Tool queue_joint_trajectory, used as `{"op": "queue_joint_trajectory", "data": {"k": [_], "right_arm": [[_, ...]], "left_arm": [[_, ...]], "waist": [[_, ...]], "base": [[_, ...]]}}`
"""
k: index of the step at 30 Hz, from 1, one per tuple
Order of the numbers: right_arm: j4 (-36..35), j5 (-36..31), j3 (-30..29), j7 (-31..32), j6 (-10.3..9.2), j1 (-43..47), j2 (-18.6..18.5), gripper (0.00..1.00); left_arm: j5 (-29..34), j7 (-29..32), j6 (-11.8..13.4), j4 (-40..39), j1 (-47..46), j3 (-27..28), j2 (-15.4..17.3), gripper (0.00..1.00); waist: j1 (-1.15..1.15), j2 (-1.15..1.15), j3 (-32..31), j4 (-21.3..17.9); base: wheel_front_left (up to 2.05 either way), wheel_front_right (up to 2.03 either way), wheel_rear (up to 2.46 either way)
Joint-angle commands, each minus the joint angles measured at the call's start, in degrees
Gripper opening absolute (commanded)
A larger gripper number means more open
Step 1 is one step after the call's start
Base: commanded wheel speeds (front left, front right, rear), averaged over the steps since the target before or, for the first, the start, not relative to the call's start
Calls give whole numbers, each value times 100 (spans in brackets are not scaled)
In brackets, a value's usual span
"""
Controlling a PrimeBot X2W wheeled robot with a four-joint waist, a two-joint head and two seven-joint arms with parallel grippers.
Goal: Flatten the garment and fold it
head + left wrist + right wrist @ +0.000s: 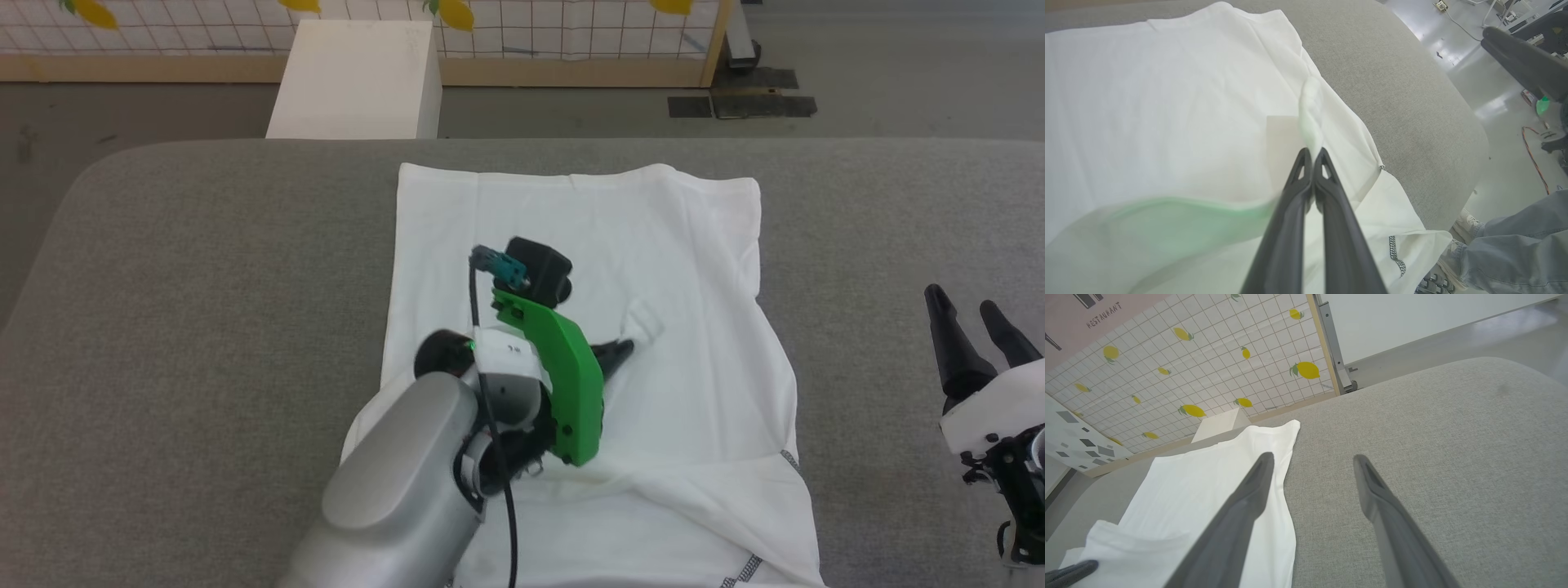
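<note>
White cotton, the garment lies spread over the middle of the grey upholstered surface. Its near end is bunched into folds toward six o'clock of the head view, where dark flecked stitching shows. The left gripper reaches in from seven o'clock across the shirt, its fingers pressed together on a small ridge of cloth pinched up from the shirt's right half. In the left wrist view that ridge rises from the tips toward twelve o'clock. The right gripper sits at four o'clock, off the cloth over bare grey fabric, its fingers spread apart with nothing between them. Beyond the surface at eleven o'clock stands a white box, before a lemon-printed tiled panel. A person's jeans-clad leg shows at four o'clock of the left wrist view.
</note>
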Motion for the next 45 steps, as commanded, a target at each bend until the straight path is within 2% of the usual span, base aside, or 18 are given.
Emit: {"op": "queue_joint_trajectory", "data": {"k": [1, 4, 11, 16, 22, 23, 24, 30, 36, 40, 45], "right_arm": [[-31, -36, 6, 21, -8, 46, 22, 100], [-39, -33, 46, 34, -8, 16, 30, 100], [12, -28, 55, -2, -8, -12, 38, 100], [50, -14, 37, -46, -8, -22, 43, 100], [134, -4, 67, -97, -8, -52, 53, 100], [150, -3, 68, -103, -8, -47, 55, 100], [157, -3, 65, -107, -8, -42, 56, 100], [244, 4, 8, -137, -8, 61, 64, 100], [301, -3, -16, -141, -8, 162, 71, 100], [303, 4, -14, -138, -8, 198, 75, 100], [277, -6, 55, -117, -8, 183, 78, 100]], "left_arm": [[-147, -132, 72, 85, 90, -204, -24, 0], [-420, -271, 196, 379, 122, -766, -24, 0], [-1045, -277, 205, 644, 75, -1742, -25, 0], [-1298, -240, 265, 831, 19, -2157, -25, 0], [-1614, 117, 312, 1118, -47, -2479, -25, 0], [-1665, 142, 327, 1133, -77, -2480, -25, 45], [-1699, 137, 335, 1129, -94, -2466, -25, 100], [-1935, -37, 404, 982, -322, -2208, -26, 100], [-2294, -472, 486, 691, -470, -1494, 82, 100], [-2240, -1313, 548, 450, -563, -838, 380, 100], [-1833, -2561, 675, 344, -531, -157, 973, 100]], "waist": [[0, 55, 104, -110], [0, 55, 206, -236], [0, 55, 351, -432], [0, 55, 416, -464], [0, 55, 383, -449], [0, 55, 358, -431], [0, 55, 343, -417], [0, 55, 130, -238], [0, 55, -105, -57], [0, 55, -191, 37], [0, 55, -168, 115]], "base": [[0, 0, 0], [0, 0, 0], [0, 0, 0], [0, 0, 0], [0, 0, 0], [0, 0, 0], [0, 0, 0], [0, 0, 0], [0, 0, 0], [0, 0, 0], [0, 0, 0]]}}
